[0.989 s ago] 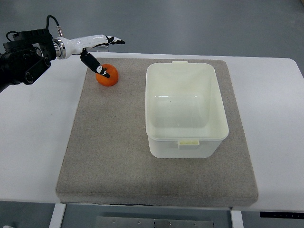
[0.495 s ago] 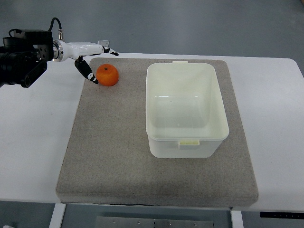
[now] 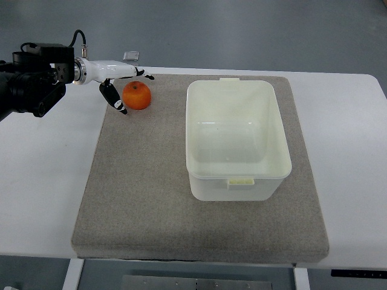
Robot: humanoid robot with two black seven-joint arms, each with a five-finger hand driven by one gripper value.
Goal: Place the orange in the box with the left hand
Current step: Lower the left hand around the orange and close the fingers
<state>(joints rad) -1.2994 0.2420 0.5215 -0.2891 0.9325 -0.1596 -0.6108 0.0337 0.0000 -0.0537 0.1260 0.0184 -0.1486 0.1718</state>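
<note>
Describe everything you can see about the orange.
The orange is small, round and bright, smooth-looking, with a dark stem dimple on top. It sits whole on the grey felt mat near its far left corner, left of the white plastic box. The left robot hand brackets it with spread fingers, not yet gripping.

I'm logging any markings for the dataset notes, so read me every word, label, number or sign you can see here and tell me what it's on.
None can be read.
The orange, the white box, the grey mat and the table show no print.
The left hand and its black arm show no legible marking.
A small grey item beyond the table's far edge is too small to tell.
</note>
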